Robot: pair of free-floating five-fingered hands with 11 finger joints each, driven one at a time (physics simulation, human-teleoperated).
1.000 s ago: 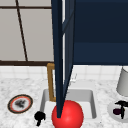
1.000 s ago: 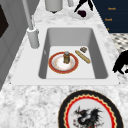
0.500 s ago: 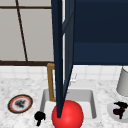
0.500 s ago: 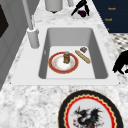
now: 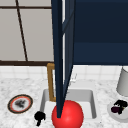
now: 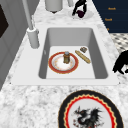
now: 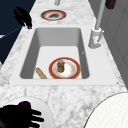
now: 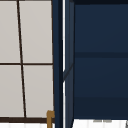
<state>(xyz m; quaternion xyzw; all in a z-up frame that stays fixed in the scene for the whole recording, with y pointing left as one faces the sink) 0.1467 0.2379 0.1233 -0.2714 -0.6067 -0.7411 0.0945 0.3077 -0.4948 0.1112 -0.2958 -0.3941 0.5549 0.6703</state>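
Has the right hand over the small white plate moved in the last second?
Yes. In the front view the right hand sits over the small white plate beside the grey canister, a little further left than in the earlier pictures.

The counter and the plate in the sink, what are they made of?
The counter looks like polished marble or stone: grey-white mottled speckles. The plate in the sink looks like glazed ceramic: a smooth pale middle with a red-orange rim. It is hard to be sure.

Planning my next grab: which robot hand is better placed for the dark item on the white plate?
Right: the right robot hand sits over that plate; the left robot hand hangs beyond the sink.
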